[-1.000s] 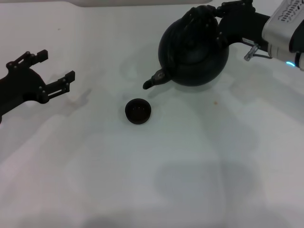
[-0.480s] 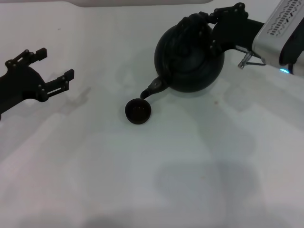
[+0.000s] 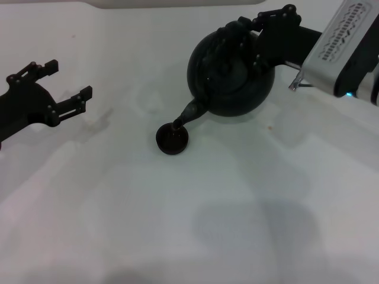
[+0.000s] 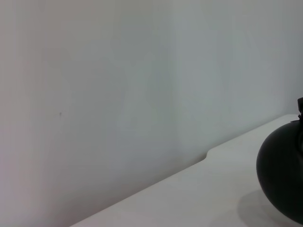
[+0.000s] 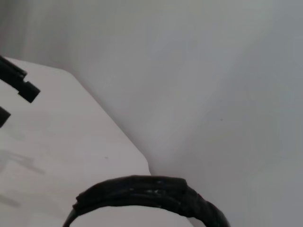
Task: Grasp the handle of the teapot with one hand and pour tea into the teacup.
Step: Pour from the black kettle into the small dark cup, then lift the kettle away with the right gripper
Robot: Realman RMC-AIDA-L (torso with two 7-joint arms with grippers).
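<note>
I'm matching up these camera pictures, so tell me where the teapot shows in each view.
Head view: teapot upper centre-right, tilted, spout over the teacup.
Left wrist view: only its rounded body at the lower right edge.
Right wrist view: only the handle arching along the bottom.
Shared landmark: the white table.

Teapot [image 3: 231, 74] behind and right of teacup [image 3: 172, 138], spout over it, left gripper [image 3: 66, 86] far left

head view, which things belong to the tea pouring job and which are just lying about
In the job:
- large round matte black teapot, tipped, spout over the cup
- its thick black arched handle
- tiny round black teacup
- right tool, shut on the handle

Just there:
- left tool, open, idle
- white table
</note>
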